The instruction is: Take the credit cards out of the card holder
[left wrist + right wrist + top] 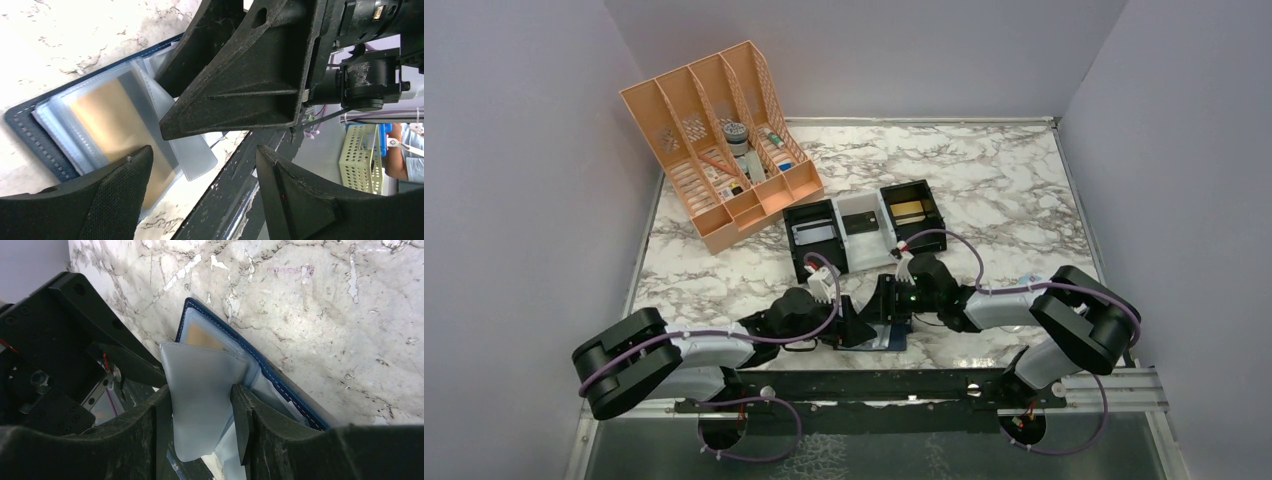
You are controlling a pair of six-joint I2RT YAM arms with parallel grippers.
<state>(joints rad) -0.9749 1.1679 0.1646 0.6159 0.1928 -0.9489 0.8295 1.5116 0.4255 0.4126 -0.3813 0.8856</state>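
- Opening around a clear pocket flap, right gripper (200,390) is at the open card holder (267,380), lower centre of the overhead view.
- Beside it, left gripper (202,165) hangs released above a gold card (107,117) tucked in its sleeve.
- Black and white trays (869,250) sit beyond, mid-frame.
- Orange rack (724,140) stands upper left.

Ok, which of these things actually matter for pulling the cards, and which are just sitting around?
For the job: card holder; gold-tan card in its sleeve.
Just lying about: orange file rack; black and white box trays.
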